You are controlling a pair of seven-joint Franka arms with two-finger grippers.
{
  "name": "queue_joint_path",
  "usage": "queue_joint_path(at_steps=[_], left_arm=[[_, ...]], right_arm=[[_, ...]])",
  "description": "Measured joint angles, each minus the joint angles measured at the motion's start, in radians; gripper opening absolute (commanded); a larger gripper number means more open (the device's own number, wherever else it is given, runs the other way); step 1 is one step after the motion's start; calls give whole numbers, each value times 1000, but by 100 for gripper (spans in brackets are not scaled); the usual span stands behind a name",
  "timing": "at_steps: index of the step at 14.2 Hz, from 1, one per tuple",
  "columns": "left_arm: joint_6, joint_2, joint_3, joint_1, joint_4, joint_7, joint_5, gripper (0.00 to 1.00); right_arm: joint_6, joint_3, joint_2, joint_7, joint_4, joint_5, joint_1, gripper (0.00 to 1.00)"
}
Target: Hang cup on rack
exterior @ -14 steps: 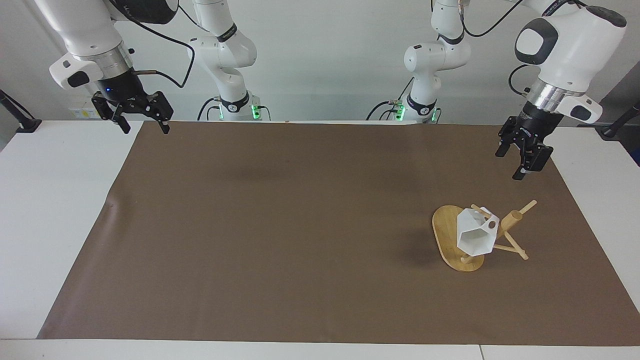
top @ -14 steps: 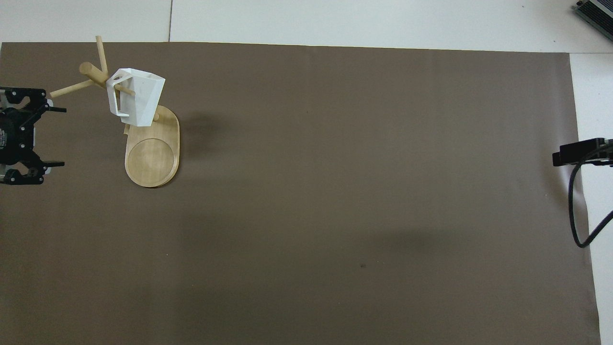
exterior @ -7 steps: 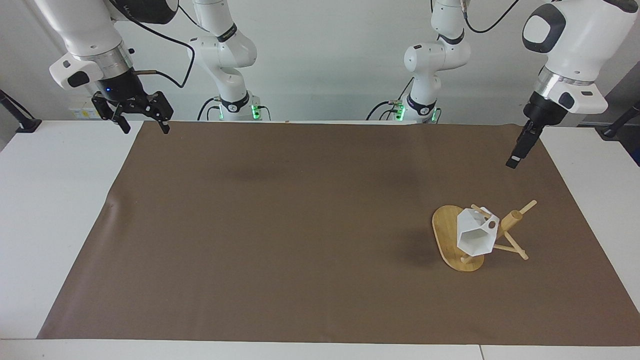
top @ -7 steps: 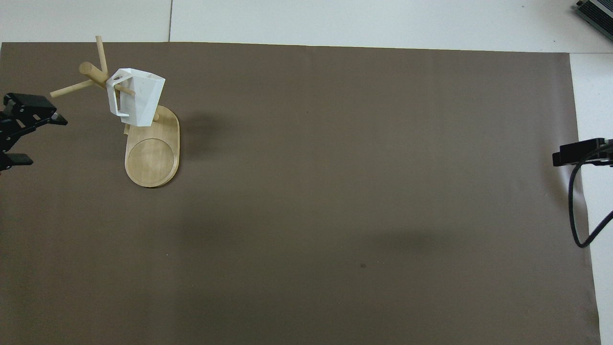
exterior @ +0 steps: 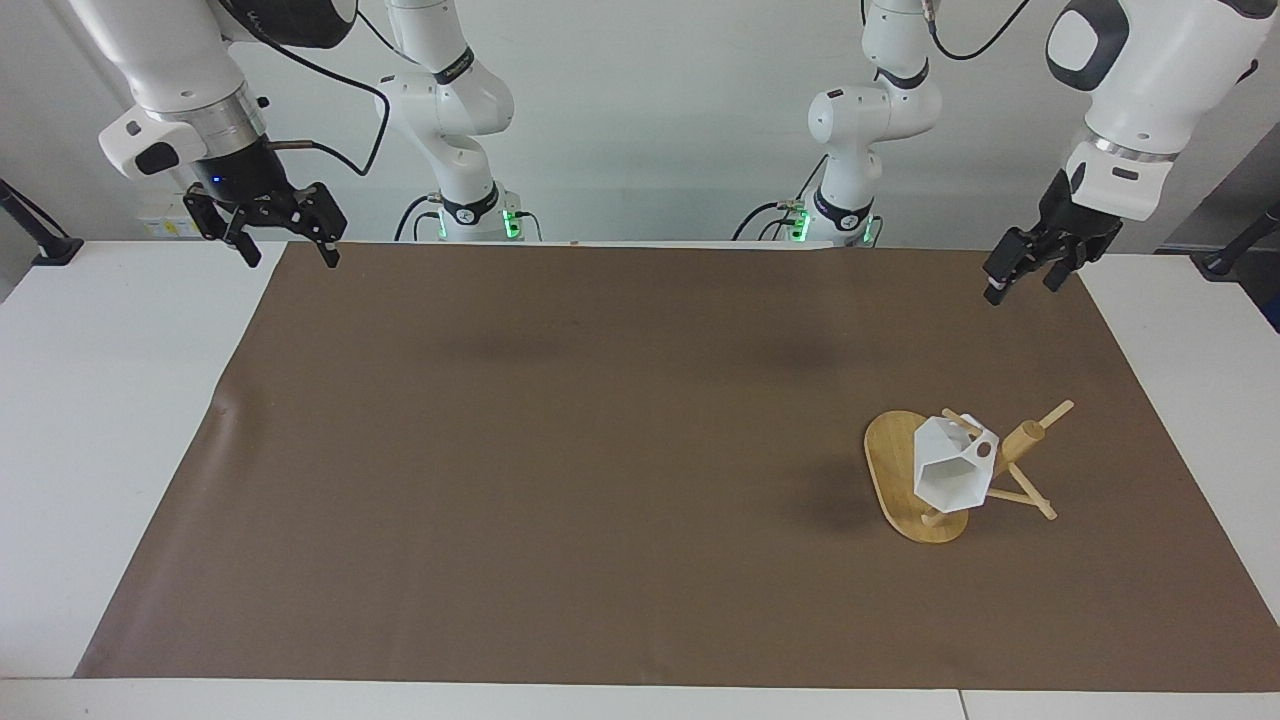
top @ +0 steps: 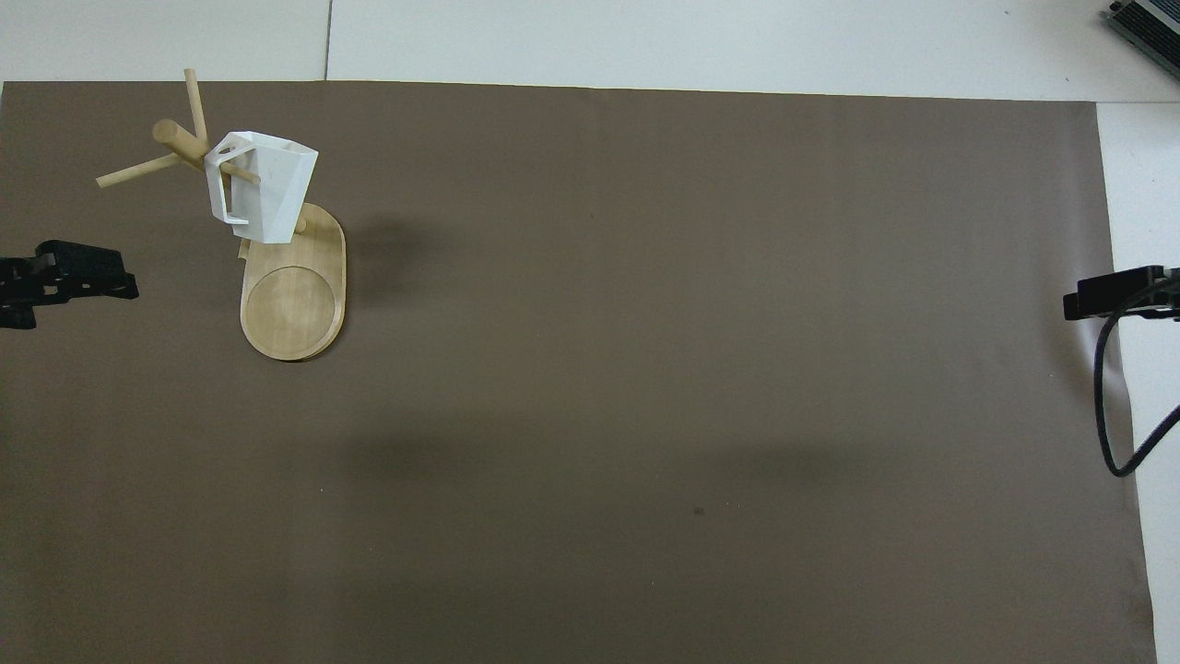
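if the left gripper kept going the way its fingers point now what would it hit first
Most likely the brown mat. The left gripper hangs empty, tilted down toward the mat's edge nearest the robots. The rack and hung cup sit well off that line, though depth is hard to judge.

A plain white wall [exterior: 650, 120] rises at the white table [exterior: 90, 420], whose top a brown mat [exterior: 600, 450] covers.

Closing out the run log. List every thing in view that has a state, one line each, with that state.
cup: hung by its handle on a peg of the rack, tilted, held by no tool.
rack: upright on the brown mat, toward the left arm's end.
left tool: open, empty, in the air over the mat's edge.
right tool: open, empty, waiting over its own end of the table.
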Motion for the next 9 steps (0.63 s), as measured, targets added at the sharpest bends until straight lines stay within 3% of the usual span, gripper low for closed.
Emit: queue_joint_path(at_steps=[4,9], left_arm=[[-119,0,78,-129,68,137,35,100],[-152,13,114,-178,125,176,42,100]], right_arm=[[0,0,0,0,0,0,0,100],[0,0,0,0,-1,0,0,100]])
